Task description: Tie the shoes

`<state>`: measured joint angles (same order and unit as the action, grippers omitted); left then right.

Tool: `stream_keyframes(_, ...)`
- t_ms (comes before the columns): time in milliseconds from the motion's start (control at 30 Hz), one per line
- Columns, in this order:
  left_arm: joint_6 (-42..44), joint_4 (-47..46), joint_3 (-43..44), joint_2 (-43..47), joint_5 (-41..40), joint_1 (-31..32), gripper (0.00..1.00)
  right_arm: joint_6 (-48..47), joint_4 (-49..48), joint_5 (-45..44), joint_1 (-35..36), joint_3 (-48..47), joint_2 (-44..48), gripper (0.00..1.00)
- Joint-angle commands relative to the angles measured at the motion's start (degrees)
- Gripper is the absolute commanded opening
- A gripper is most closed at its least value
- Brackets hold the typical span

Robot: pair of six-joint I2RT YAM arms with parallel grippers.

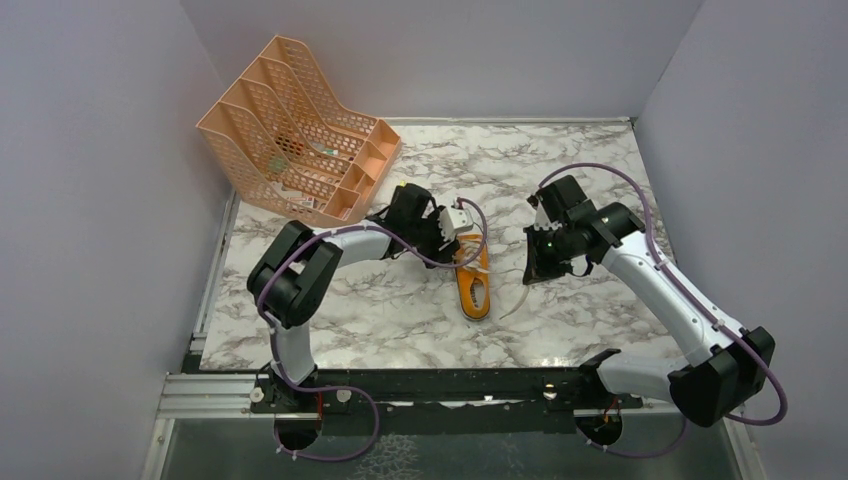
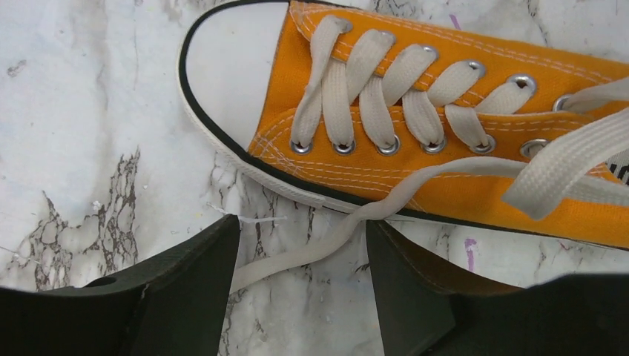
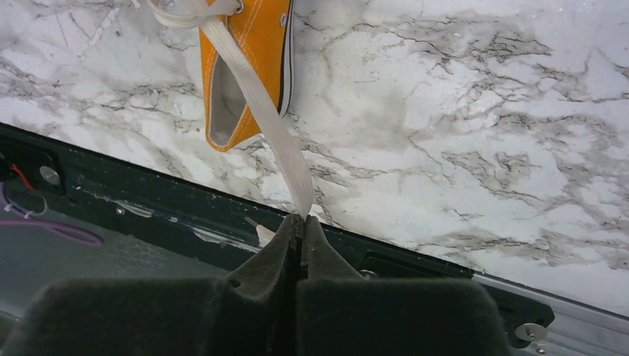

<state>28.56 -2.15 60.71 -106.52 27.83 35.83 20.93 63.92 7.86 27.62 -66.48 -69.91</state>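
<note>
Pinching a flat white lace point(image 3: 256, 104), right gripper point(image 3: 300, 221) pressed together, left gripper point(image 2: 300, 230) spread beside small orange canvas sneaker point(image 2: 475, 202)

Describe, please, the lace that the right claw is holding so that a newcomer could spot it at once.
On the marble table, find the orange sneaker near its middle. Two white laces trail off it: the held lace runs straight over the heel into the shut right claw, while the other lace lies slack on the table inside the open left claw.

left claw point(image 2: 300, 241): fingers apart | right claw point(image 3: 300, 226): clamped on lace point(image 3: 259, 111)
</note>
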Motion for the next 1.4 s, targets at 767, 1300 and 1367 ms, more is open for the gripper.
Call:
stream_keyframes(767, -29.88, 9.69, -9.89, 14.47, -11.15, 1.76, 0.0, 11.65, 1.97, -15.26, -0.44, 1.69, 4.49, 0.0)
stream_keyframes(1300, -49.05, 27.06, -16.13, 25.96, -23.35, 2.34, 0.0, 13.4, -5.76, -34.67, -7.43, 4.89, -4.71, 0.01)
stream_keyframes(1367, -50.29, 27.3, -17.7, 25.59, -25.75, 2.33, 0.0, 11.73, -7.31, -33.84, -10.19, 5.35, -5.9, 0.01)
